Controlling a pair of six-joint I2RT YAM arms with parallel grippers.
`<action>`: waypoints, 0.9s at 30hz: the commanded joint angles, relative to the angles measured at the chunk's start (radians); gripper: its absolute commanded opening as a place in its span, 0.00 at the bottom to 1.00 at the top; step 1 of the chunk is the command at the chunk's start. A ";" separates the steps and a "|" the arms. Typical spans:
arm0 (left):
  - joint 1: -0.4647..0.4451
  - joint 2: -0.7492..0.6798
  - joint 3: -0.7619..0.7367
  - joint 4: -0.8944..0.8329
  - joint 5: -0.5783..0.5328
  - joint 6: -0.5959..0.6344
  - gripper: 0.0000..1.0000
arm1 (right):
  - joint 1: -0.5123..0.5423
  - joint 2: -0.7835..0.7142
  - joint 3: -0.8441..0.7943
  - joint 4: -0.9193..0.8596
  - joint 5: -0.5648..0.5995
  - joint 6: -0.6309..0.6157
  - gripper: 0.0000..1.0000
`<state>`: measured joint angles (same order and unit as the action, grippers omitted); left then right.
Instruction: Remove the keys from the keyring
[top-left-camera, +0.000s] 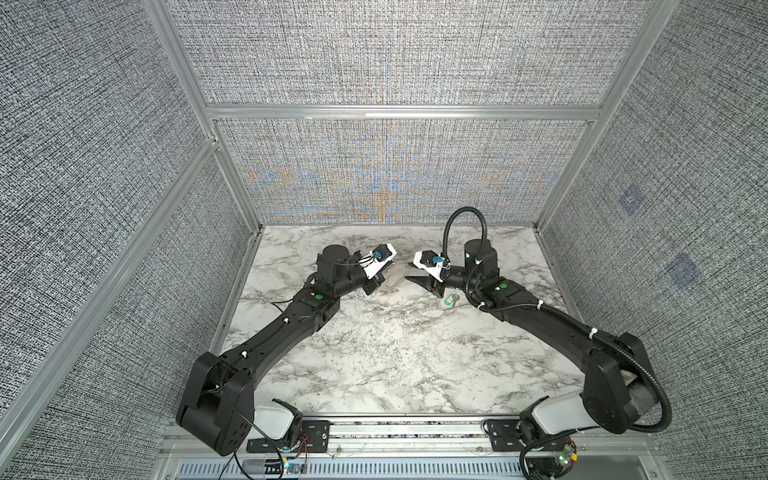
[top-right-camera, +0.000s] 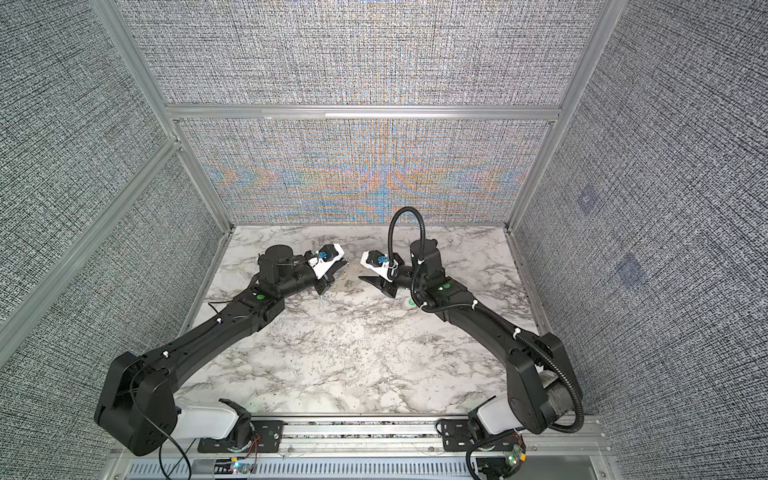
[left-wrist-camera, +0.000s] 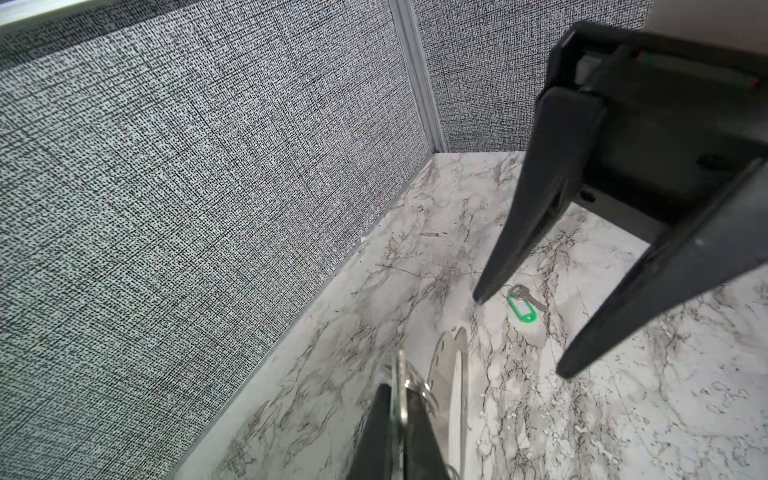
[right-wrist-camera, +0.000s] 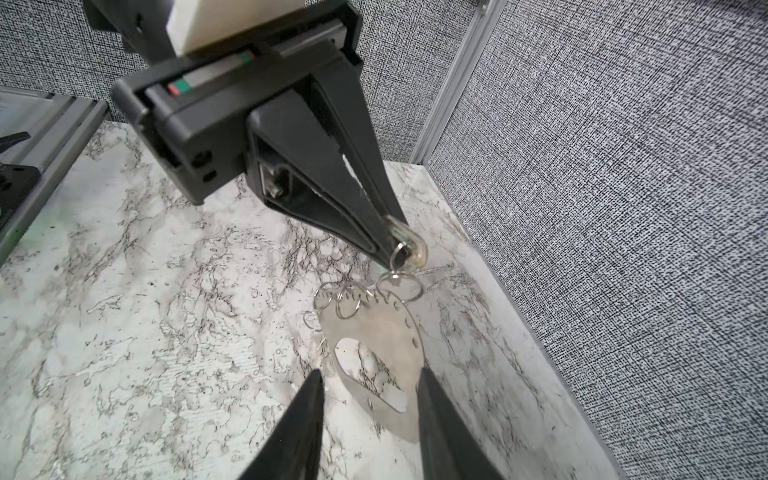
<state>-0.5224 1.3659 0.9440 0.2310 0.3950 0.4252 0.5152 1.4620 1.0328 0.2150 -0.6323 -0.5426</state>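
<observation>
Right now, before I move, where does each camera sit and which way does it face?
Top views: high over the bases, looking down across the marble table to the back wall; left arm and right arm whole.
Left wrist: rides the left arm, looks along its shut left gripper at the open right gripper and green-tagged key.
Right wrist: rides the right arm, looks past its own fingertips at the left gripper pinching a clear tag linked to the keyring.
Shared: each wrist view shows the opposite gripper and the keyring.
</observation>
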 joint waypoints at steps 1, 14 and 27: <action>-0.002 0.002 0.009 0.020 -0.025 -0.032 0.00 | 0.025 0.000 0.001 0.086 0.033 0.052 0.37; -0.013 0.001 0.018 0.019 -0.058 -0.087 0.00 | 0.114 0.050 -0.026 0.234 0.224 0.172 0.30; -0.018 0.015 0.048 -0.005 -0.103 -0.116 0.00 | 0.177 0.025 -0.091 0.316 0.392 0.183 0.28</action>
<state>-0.5407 1.3785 0.9802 0.2218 0.3050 0.3283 0.6815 1.5002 0.9581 0.4839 -0.2958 -0.3759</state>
